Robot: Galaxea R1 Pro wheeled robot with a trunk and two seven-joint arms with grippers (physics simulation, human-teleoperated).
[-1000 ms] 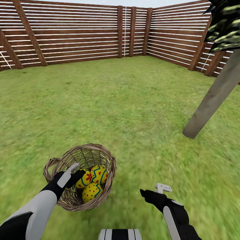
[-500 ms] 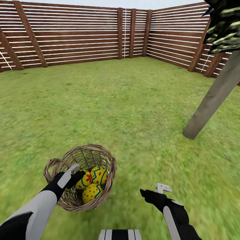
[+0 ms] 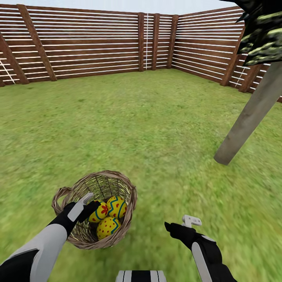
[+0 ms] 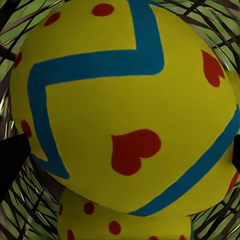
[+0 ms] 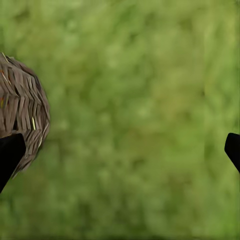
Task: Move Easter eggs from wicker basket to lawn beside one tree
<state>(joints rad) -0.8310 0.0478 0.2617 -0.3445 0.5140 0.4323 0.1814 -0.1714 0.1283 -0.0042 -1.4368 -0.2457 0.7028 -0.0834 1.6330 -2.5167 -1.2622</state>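
The left gripper (image 3: 92,206) reaches into the wicker basket (image 3: 117,181), and its black fingertips blend into the shadow beside the nearest of the 3 Easter eggs (image 3: 107,214), so contact cannot be told from the head view. In the left wrist view 1 egg (image 4: 125,105) is cut off at the top edge, and a second egg (image 4: 120,222) below it shows partly. The tree (image 3: 250,113) is cut off by the top and right edges. The right gripper (image 3: 178,226) shows its back, its jaw gap hidden in the head view.

Easter egg (image 4: 125,110) close-up, wicker basket (image 4: 215,30) behind
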